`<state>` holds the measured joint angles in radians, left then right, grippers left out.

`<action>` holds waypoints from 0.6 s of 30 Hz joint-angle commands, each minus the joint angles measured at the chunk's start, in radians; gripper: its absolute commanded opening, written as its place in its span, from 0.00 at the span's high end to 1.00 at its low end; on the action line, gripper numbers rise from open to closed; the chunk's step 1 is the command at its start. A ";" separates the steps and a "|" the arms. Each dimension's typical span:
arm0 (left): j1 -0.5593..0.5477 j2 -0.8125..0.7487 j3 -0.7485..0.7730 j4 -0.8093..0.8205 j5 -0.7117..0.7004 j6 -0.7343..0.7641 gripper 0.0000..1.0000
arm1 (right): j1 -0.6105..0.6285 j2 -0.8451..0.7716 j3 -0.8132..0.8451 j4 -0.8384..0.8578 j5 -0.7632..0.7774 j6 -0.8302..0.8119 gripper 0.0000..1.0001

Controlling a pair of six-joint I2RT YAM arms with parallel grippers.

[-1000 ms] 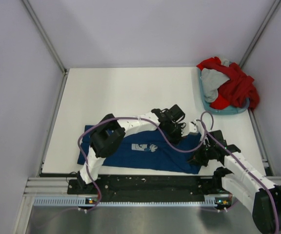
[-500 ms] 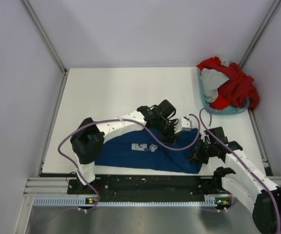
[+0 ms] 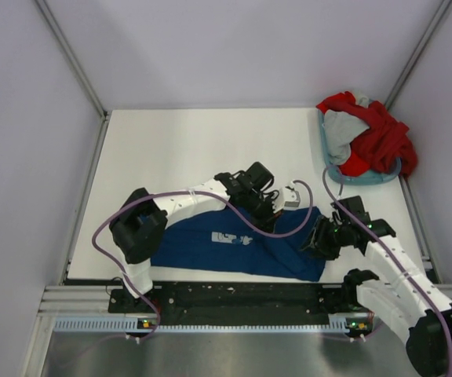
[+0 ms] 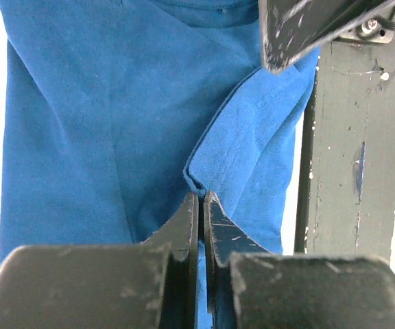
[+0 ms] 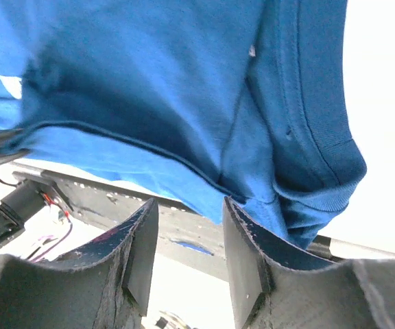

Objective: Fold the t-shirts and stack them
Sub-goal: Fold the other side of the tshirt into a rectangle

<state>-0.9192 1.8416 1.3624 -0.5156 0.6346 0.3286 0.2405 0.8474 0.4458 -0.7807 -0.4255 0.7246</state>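
Grip: left pincer (image 4: 201,200) clamped on navy t-shirt (image 4: 81,123) fold.
Free: right pincer (image 5: 189,205) apart, cloth beyond tips.
Advice: draw fold low, taut.

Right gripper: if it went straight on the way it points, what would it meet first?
Probably the navy t-shirt, whose hem lies just past the tips of the right gripper. Depth is unclear, so it might slide beneath the edge.
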 commanded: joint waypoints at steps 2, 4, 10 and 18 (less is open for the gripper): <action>0.022 -0.047 -0.055 0.055 0.014 -0.034 1.00 | 0.040 -0.036 0.139 -0.112 0.096 -0.013 0.56; 0.029 -0.064 -0.084 0.069 0.027 -0.027 1.00 | 0.075 -0.030 0.120 -0.098 0.088 0.024 0.55; 0.033 -0.059 -0.120 0.083 0.034 -0.039 1.00 | 0.102 -0.024 0.057 -0.043 0.073 0.093 0.54; 0.033 -0.056 -0.114 0.085 0.051 -0.046 1.00 | 0.108 0.008 -0.030 0.064 0.017 0.142 0.55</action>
<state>-0.8894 1.8343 1.2411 -0.4644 0.6437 0.2932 0.3336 0.8455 0.4305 -0.7868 -0.3916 0.8337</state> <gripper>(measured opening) 0.020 0.457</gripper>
